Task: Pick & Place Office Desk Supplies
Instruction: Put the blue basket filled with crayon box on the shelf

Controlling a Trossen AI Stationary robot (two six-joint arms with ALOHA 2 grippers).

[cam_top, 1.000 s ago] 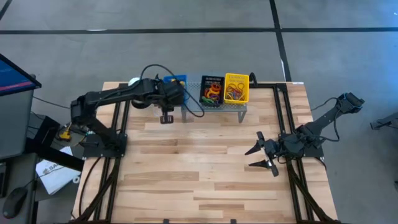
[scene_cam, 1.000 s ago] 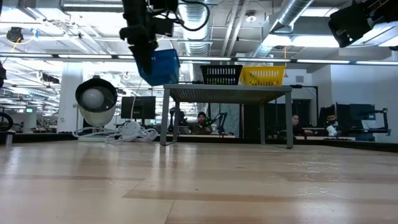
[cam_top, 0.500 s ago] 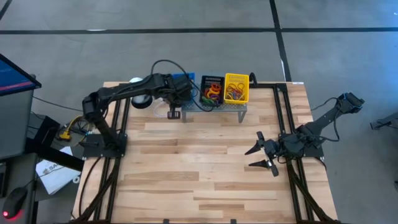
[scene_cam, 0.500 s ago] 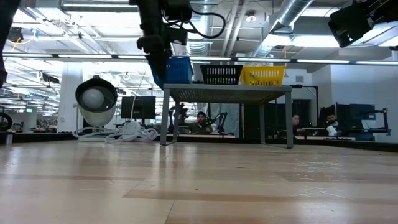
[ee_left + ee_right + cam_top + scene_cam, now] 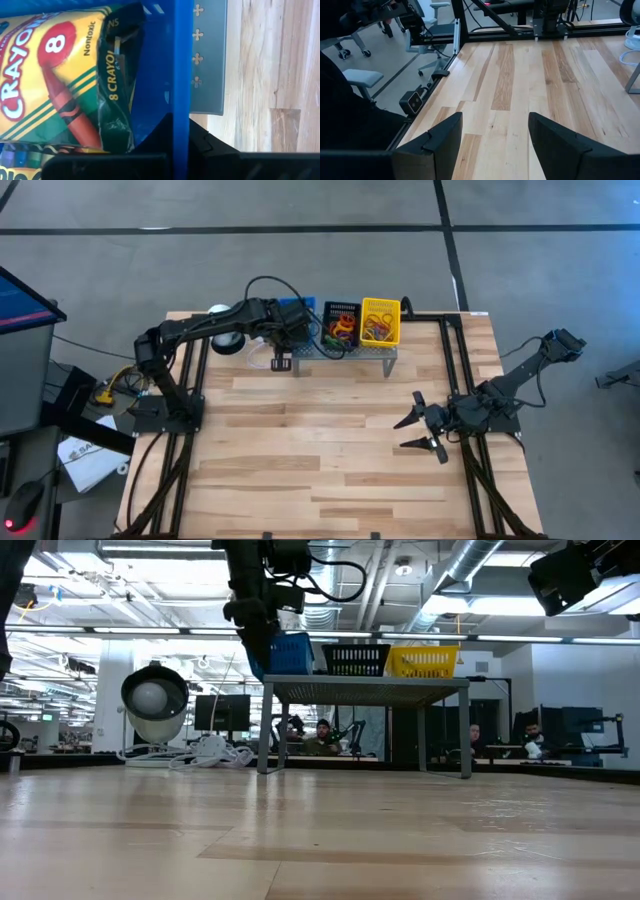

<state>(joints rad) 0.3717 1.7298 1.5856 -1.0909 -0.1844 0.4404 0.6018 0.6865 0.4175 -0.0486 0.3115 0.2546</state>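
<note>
Placing step: the left gripper (image 5: pixel 262 638) was clamped tight on the wall of the blue bin (image 5: pixel 288 653), setting it on the grey stand (image 5: pixel 365 689) beside the black bin (image 5: pixel 341 326) and yellow bin (image 5: pixel 380 321).
Contents: a crayon box (image 5: pixel 55 75) lay inside the blue bin.
Next move: likely releasing once the bin sat flat.
Right gripper (image 5: pixel 417 429): part open, empty, well above the bench (image 5: pixel 330 470).

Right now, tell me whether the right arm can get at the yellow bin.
Probably yes. The right pincer stands open over bare table, and nothing lies between it and the yellow bin on the grey stand; the left pincer is busy at the blue bin.
</note>
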